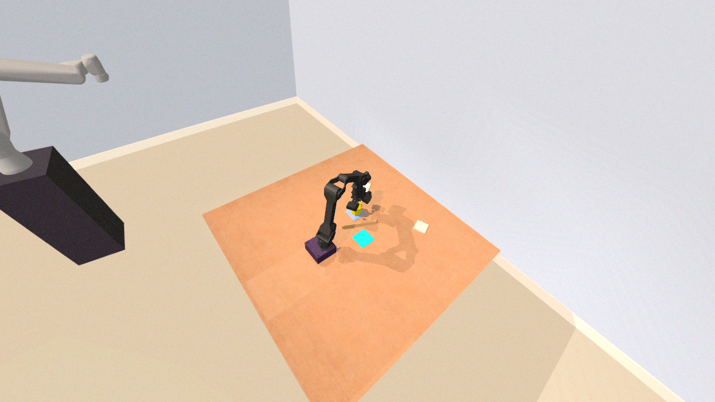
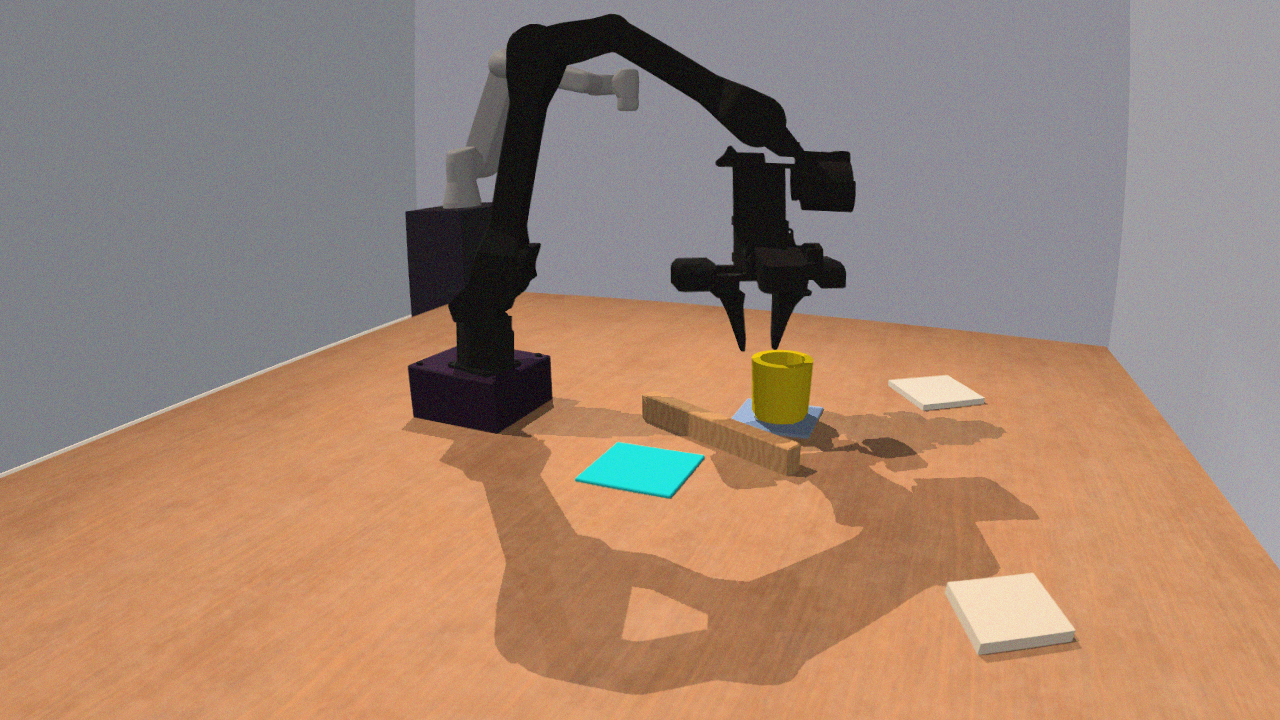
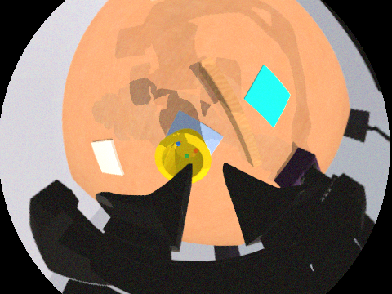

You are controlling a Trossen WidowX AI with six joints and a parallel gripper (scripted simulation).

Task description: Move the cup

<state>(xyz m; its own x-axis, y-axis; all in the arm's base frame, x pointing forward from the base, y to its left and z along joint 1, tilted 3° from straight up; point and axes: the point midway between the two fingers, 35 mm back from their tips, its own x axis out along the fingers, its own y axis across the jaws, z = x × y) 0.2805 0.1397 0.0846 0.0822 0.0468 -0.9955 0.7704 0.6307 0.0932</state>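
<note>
A yellow cup (image 2: pixel 781 394) (image 3: pixel 182 158) (image 1: pixel 355 211) stands upright on a pale blue pad (image 2: pixel 803 424) (image 3: pixel 212 139). Small coloured marbles (image 3: pixel 186 155) lie inside it. My gripper (image 2: pixel 758 345) (image 3: pixel 207 167) (image 1: pixel 354 204) points straight down just above the cup's rim, a little to its near side. Its fingers are partly apart with nothing between them. A cyan pad (image 2: pixel 640 468) (image 3: pixel 267 95) (image 1: pixel 362 239) lies flat on the far side of a wooden bar (image 2: pixel 716 431) (image 3: pixel 231 98) (image 1: pixel 360 223) from the cup.
The wooden bar lies between the two pads. Two cream tiles (image 2: pixel 935 391) (image 2: pixel 1008 612) (image 3: pixel 107 157) lie to the right. My arm's purple base (image 2: pixel 478 389) stands left of the pads. A grey arm on a dark pedestal (image 1: pixel 49 200) stands far off.
</note>
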